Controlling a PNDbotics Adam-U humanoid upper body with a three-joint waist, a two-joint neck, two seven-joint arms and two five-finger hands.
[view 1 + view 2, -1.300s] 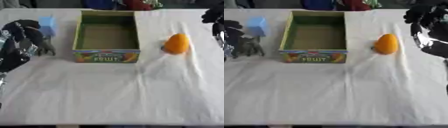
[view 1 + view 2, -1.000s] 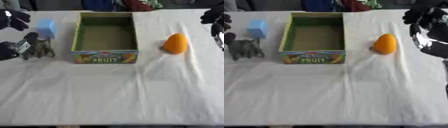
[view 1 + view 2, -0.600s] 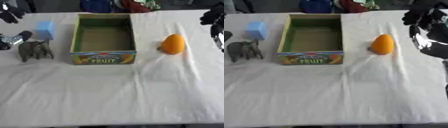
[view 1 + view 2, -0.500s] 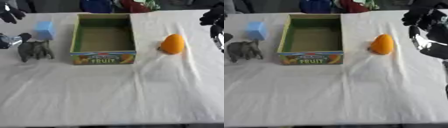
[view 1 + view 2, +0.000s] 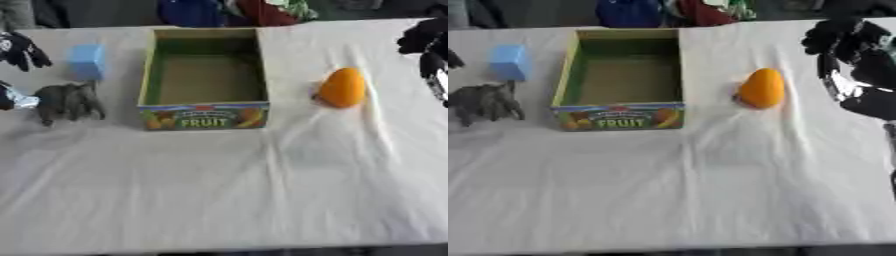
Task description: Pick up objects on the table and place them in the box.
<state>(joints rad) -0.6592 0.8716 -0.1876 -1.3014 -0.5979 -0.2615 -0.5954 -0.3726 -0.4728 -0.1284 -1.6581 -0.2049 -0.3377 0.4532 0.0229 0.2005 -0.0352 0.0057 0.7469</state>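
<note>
Cloth, white and creased, covers the desk from edge to edge. At the far left the left robot hand shows only in part at the picture's border: a few dark fingers spread above, a silver piece lower down, the rest cut off, and whether the fingers are apart or together cannot be told. Just to its right a grey toy elephant stands on the cloth, near the silver piece but apart from the dark fingers. Behind the elephant sits a light blue block, close to the box's left wall. The box is green inside, open at the top, with "FRUIT" printed on its front wall; nothing lies in it. Right of the box, with a gap of bare cloth between, an orange egg-shaped fruit rests on the desk. Well to the right of the fruit, the right robot hand hangs near the far right edge, black fingers spread apart, holding nothing, its silver-jointed arm running down the border.
</note>
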